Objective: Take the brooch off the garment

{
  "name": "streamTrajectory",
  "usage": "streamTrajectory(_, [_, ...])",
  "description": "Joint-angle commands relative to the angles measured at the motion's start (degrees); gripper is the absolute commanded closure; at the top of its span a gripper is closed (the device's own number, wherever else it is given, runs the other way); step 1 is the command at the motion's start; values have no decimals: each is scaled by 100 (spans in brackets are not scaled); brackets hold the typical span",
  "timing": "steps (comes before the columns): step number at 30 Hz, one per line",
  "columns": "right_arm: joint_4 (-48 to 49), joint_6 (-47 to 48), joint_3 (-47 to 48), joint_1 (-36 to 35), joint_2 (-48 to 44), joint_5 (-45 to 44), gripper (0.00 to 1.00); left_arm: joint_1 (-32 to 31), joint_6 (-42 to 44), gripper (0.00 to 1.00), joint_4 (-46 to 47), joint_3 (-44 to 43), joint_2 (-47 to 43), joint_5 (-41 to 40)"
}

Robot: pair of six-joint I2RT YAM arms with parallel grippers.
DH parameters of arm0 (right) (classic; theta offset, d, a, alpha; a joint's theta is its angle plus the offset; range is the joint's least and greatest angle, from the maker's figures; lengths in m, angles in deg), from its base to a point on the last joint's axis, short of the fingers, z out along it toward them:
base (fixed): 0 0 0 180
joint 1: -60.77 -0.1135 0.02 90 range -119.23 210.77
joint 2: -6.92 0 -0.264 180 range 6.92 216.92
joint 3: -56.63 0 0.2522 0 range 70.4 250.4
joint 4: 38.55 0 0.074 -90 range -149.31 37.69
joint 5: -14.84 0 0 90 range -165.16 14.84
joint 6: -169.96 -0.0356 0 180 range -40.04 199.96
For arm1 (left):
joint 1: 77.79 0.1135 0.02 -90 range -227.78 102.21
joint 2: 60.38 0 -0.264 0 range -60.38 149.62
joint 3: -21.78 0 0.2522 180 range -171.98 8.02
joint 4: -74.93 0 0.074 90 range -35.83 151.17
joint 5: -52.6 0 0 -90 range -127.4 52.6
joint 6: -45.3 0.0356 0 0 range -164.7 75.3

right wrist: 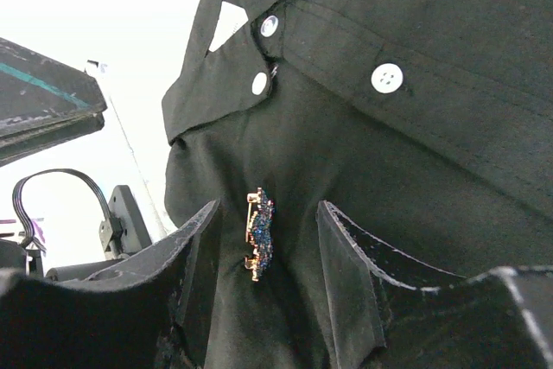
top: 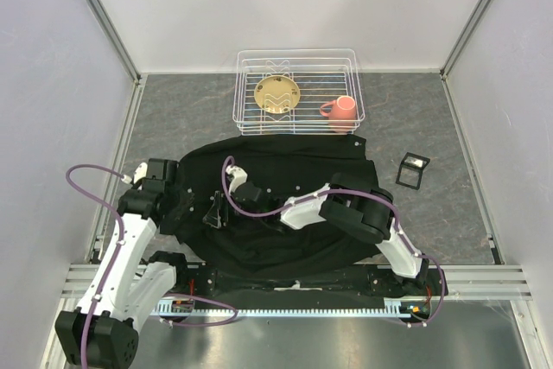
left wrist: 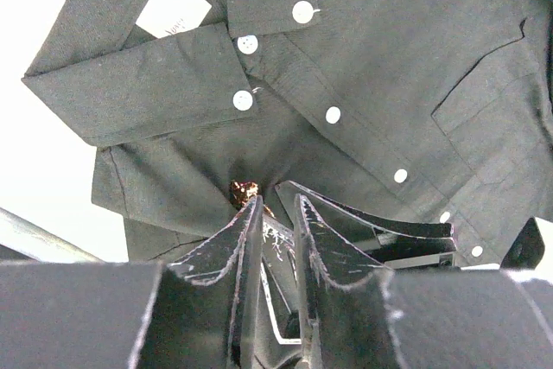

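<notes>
Two grippers meet over the left part of a large black button-up shirt (top: pixel 294 157) spread on the grey stone-patterned table (top: pixel 432 222). A small flower-like brooch (right wrist: pixel 259 235), glittering dark blue with a golden rim, stands on edge on the shirt front, near the collar and to one side of the row of small round white buttons (left wrist: pixel 333 114).

The right gripper (right wrist: pixel 268 209) has its jaws apart, one finger on either side of the brooch and neither touching it. The left gripper (left wrist: pixel 276 200) shows only a slim gap between its fingers; the brooch (left wrist: pixel 244 192) sits below them, clear of the tips, with the cloth puckered around it. These jaws clamp nothing.

A white rectangular tag (left wrist: pixel 173 6) shows inside the collar. At the far edge of the table stands a white wire rack (top: pixel 298 56) holding a round golden dish (top: pixel 276 92) and a pink mug (top: pixel 343 110). A small black square frame (top: pixel 412 170) lies to the right of the shirt, apart from it.
</notes>
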Motion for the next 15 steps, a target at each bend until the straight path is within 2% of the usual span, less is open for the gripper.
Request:
streamTrajectory(1, [-191, 151, 282, -122, -48, 5, 44, 22, 194, 73, 32, -114, 36, -218])
streamTrajectory(9, [-411, 573, 125, -245, 5, -250, 46, 22, 194, 73, 85, -70, 28, -121])
streamTrajectory(13, [-315, 652, 63, -237, 93, -417, 52, 22, 177, 73, 93, -61, 80, -68])
streamTrajectory(15, [-244, 661, 36, -245, 154, -400, 59, 22, 168, 73, 93, -35, 80, -16])
